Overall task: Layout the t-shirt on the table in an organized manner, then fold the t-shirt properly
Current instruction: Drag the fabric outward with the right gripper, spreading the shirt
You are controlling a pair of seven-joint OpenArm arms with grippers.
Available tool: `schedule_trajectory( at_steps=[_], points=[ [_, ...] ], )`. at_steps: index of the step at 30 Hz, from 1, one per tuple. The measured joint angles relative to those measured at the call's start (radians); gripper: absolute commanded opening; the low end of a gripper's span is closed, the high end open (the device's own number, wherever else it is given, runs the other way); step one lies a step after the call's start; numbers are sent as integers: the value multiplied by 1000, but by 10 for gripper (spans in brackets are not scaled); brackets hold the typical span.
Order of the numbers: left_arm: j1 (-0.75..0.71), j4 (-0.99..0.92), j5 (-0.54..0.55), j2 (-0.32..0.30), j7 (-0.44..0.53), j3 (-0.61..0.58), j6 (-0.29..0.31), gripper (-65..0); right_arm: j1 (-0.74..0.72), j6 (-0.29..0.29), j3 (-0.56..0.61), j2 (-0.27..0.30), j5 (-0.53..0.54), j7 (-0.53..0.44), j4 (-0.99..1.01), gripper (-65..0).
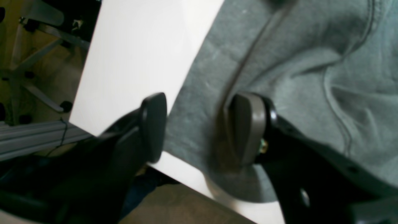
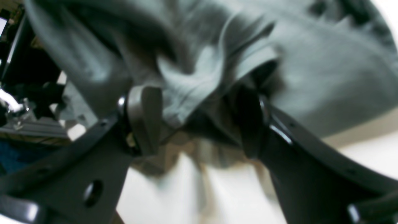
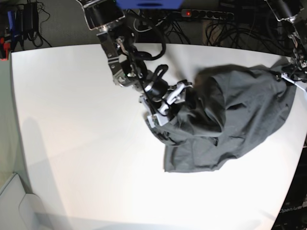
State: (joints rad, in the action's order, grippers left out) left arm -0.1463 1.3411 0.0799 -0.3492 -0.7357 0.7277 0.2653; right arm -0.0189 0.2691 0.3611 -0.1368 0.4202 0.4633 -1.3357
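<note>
We see the t-shirt (image 3: 230, 115) bunched on the far half of the tabletop (image 3: 86, 143) toward our left arm's side, one edge reaching the tabletop's rim there. Our right tool (image 2: 199, 121) stands wide, with a blurred fold of cloth between its fingers; whether it grips, we cannot tell. Our left tool (image 1: 199, 127) is parted over the shirt's edge near the tabletop's corner, pinching nothing. Broad bare white surface lies nearer and toward our right arm's side.
</note>
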Motion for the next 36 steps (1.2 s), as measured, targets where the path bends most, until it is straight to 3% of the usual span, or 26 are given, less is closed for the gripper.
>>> schedule_trajectory(
  at_steps=[4, 9, 10, 12, 16, 26, 36],
  points=[
    [0, 0, 0, 0, 0, 0, 0, -316, -6, 0, 1, -11, 0, -2, 5, -340],
    [0, 0, 0, 0, 0, 0, 0, -316, -6, 0, 3, -10, 0, -1, 5, -621],
    [0, 0, 0, 0, 0, 0, 0, -316, -6, 0, 3, -10, 0, 3, 2, -650],
    [2, 0, 0, 0, 0, 0, 0, -316, -5, 0, 3, -10, 0, 11, -6, -649],
    [5, 0, 0, 0, -1, 0, 0, -316, 58, 3, -1, 60, 2, 6, -129, -650],
    [50, 0, 0, -25, 1, 2, -1, -316, 272, 6, -7, 309, 3, 6, -512, -650],
    [56, 50, 11, -24, 6, 2, 0, -316, 454, 11, -229, 359, 4, 16, -562, -650]
  ],
)
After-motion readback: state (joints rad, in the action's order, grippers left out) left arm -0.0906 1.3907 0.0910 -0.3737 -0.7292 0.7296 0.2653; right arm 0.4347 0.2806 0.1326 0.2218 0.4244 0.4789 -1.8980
